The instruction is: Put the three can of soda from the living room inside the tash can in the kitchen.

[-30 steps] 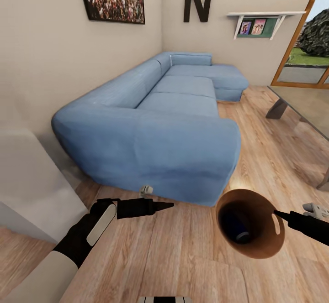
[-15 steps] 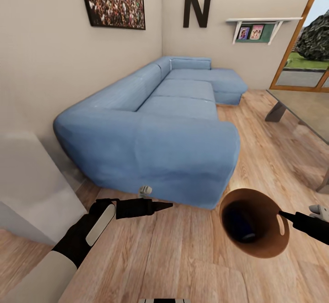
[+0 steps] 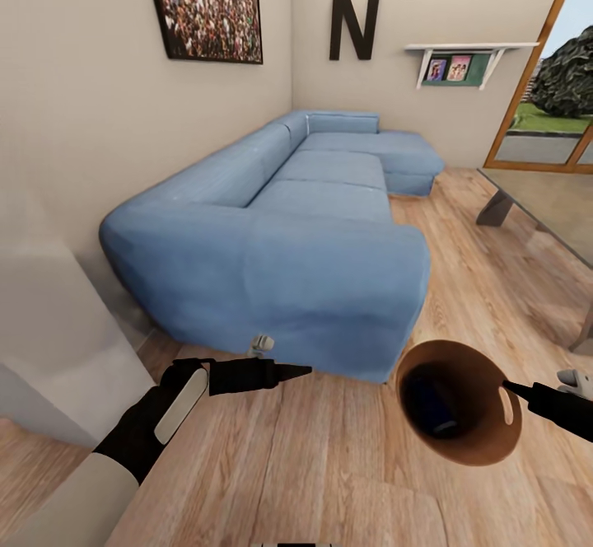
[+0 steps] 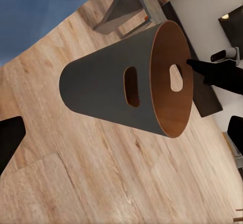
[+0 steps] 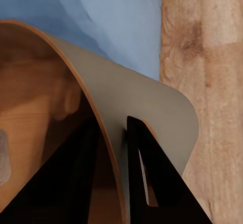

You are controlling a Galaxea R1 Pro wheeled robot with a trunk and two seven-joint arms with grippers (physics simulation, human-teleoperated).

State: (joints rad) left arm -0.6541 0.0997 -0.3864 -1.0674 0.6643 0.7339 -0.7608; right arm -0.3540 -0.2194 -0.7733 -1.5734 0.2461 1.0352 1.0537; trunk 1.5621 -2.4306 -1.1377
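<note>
While rolling: sofa (image 3: 280,259) slightly farther

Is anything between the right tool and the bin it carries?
Nothing visible. The right tool is clamped straight on the bin wall, one finger inside and one outside by the slot handle. A blue can lies inside the bin. The left tool hangs apart, near the sofa.
</note>
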